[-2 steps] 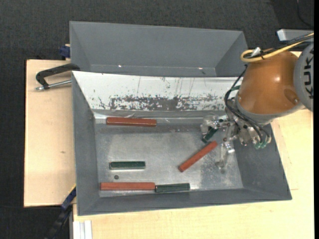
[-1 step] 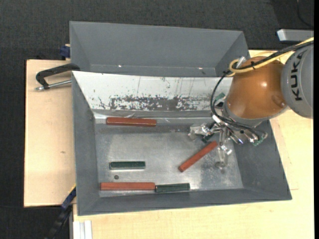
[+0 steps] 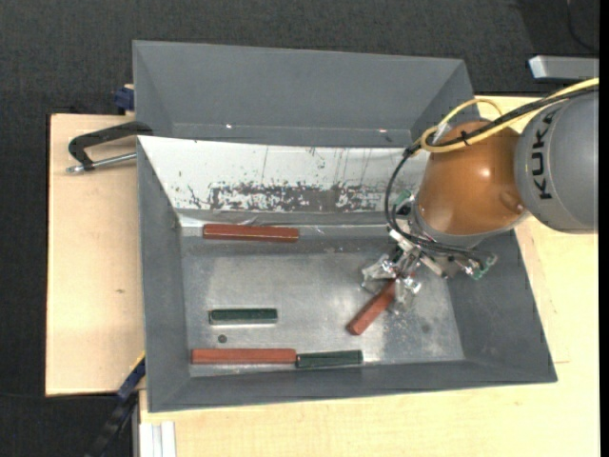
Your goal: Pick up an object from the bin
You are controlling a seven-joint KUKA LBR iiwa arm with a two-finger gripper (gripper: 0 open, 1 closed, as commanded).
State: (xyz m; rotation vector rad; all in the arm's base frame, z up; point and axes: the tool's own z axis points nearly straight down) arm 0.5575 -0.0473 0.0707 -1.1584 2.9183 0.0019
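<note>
My gripper hangs low over the right part of the bin floor, under the orange cover. Its metal fingers stand at the upper end of a short red bar that lies slanted, its lower end pointing toward the front left. The bar's top end sits right at the fingertips; whether they clasp it I cannot make out. A dark green bar lies along the front wall, below and left of the gripper.
A long red bar lies along the front wall, end to end with the green one. Another dark green bar rests left of centre, and a red bar lies against the back wall. The arm comes in from the right.
</note>
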